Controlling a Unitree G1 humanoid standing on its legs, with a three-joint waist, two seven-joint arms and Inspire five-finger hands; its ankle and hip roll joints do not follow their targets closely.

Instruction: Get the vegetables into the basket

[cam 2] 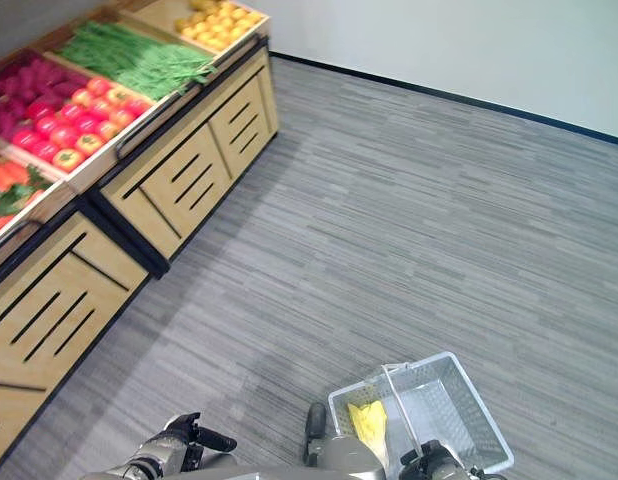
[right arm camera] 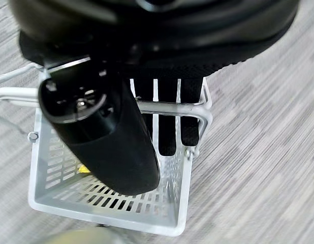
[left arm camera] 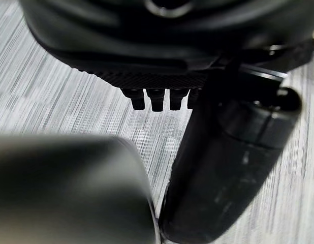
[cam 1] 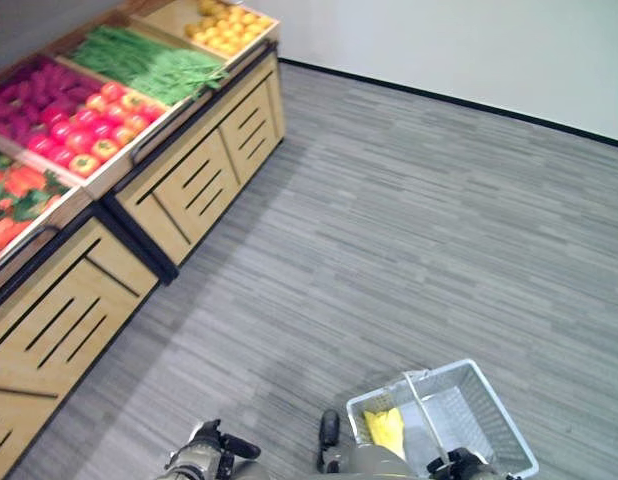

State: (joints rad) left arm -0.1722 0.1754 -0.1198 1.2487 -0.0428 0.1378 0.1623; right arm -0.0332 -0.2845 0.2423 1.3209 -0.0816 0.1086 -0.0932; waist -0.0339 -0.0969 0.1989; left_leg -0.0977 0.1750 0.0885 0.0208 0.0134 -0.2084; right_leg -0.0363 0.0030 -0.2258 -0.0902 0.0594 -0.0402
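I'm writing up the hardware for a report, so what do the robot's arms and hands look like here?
Both arms are silver-grey and end in dark hands. The left hand is black, with short blunt fingers in a row and a thick, rounded, glossy black thumb. The right hand is built the same, with a finely textured black palm, long flat fingers and a bulky smooth thumb.

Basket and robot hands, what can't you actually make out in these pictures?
- Yellow item in the basket: too small in the eye views to identify; in the right wrist view the right robot hand covers most of it.
- Right robot hand in the eye views: cut off by the bottom edge.
- Left robot hand: of the fingers, only the tips show in the left wrist view, though the hand is clearly open and empty.
- Carrot bin: cut off by the left edge.
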